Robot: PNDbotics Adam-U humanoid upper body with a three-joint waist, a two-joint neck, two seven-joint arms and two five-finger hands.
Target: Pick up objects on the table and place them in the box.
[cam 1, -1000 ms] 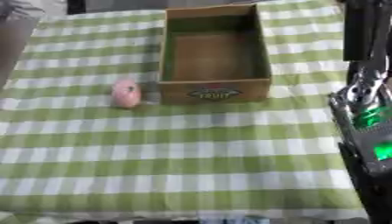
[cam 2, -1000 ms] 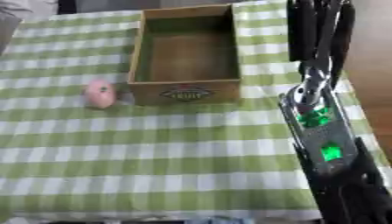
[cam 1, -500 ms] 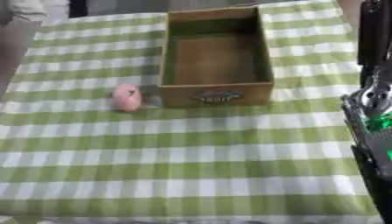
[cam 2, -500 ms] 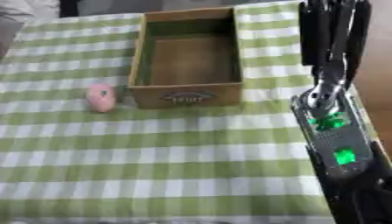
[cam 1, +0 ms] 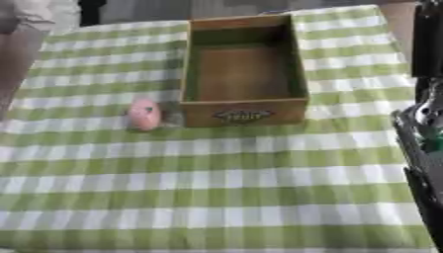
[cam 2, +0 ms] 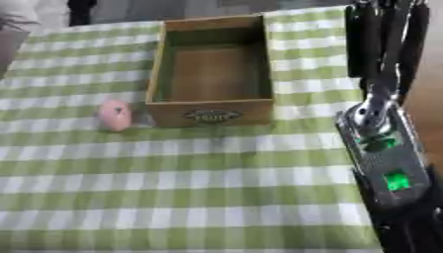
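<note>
Black right hand (cam 2: pixel 385 39) fuller in right eye view

Right arm (cam 2: pixel 385 158): silver-grey casing panel, black structure below toward the lower corner.
Joint: polished silver, rounded, at the casing's upper end.
Indicators: two green lights on the panel, one bright, one dimmer.
Upper section (cam 2: pixel 385 39): long black bars, narrow gaps between them.

You have the box (cam 1: pixel 242 74) standing at the far centre of the worktop (cam 1: pixel 225 197). A small object (cam 1: pixel 144 114) lies just beside its front left corner, outside it. Your right arm (cam 2: pixel 385 158) rises along the right edge.
</note>
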